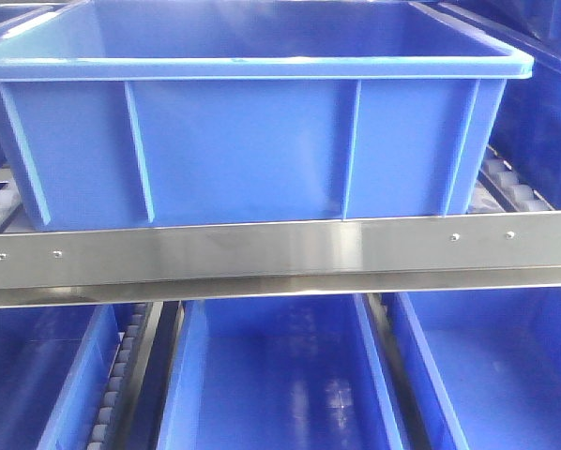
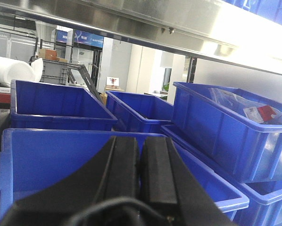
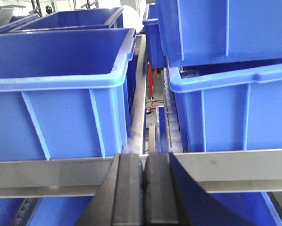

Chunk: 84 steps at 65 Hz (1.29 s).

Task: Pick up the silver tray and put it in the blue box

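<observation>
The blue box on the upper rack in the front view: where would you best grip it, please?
Probably the near lipped rim of the blue box, pinched from above: it overhangs the ribbed wall and stands clear, while the steel rack bar blocks the base in front.

My front camera sat close to the rack, facing a blue box (image 1: 262,141) at upper frame above the steel rack bar (image 1: 280,255). My left wrist view looked out low over its jaws, under a shelf rail (image 2: 178,23), across crates. My right wrist view faced the same kind of bar (image 3: 226,169) and ribbed crate (image 3: 61,94) up close.
</observation>
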Available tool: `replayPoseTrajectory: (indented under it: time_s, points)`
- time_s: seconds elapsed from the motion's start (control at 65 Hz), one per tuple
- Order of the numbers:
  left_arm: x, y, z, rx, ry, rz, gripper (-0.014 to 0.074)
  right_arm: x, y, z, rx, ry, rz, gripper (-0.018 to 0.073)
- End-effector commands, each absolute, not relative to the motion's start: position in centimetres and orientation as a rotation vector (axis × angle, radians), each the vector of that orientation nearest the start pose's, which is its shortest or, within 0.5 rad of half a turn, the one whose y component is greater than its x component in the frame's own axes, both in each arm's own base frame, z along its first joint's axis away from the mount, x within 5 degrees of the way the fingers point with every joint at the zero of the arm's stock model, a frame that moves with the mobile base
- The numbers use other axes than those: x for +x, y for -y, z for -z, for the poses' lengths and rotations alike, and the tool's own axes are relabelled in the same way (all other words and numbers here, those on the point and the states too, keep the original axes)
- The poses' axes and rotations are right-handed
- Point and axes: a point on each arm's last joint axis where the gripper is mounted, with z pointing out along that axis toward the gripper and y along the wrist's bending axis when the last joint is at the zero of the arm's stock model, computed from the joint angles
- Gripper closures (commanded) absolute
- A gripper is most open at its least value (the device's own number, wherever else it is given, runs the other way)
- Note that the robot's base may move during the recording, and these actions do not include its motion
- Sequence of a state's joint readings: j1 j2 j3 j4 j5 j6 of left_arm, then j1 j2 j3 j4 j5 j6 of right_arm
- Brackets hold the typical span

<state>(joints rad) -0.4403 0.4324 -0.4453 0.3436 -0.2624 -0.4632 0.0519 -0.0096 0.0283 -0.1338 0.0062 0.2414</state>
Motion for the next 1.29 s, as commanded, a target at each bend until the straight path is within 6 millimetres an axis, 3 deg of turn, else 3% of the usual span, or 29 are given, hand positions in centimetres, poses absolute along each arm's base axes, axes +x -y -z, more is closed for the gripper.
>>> replayPoseTrajectory:
  time_s: [0.0,0.615,0.831,1.062,1.277]
  points:
    - [7.5,4.7,-36.9,0.264,-1.115,0.588,0.0602,5.3,-0.3,-21.7,0.017,-1.405,-0.109,0.0507]
    - [7.6,4.7,-36.8,0.263,-1.124,0.586,0.0602,5.3,-0.3,-21.7,0.016,-1.405,-0.108,0.0507]
    - [8.1,4.6,-33.6,0.261,-1.283,0.543,0.0602,5.3,-0.3,-21.7,0.016,-1.405,-0.108,0.0507]
    - [6.6,3.0,-29.8,0.07,-1.326,0.616,0.0602,5.3,-0.3,-21.7,0.016,-1.405,-0.108,0.0507]
    - [5.4,0.9,-26.4,0.008,-1.294,0.255,0.0602,5.3,-0.3,-21.7,0.016,-1.405,-0.108,0.0507]
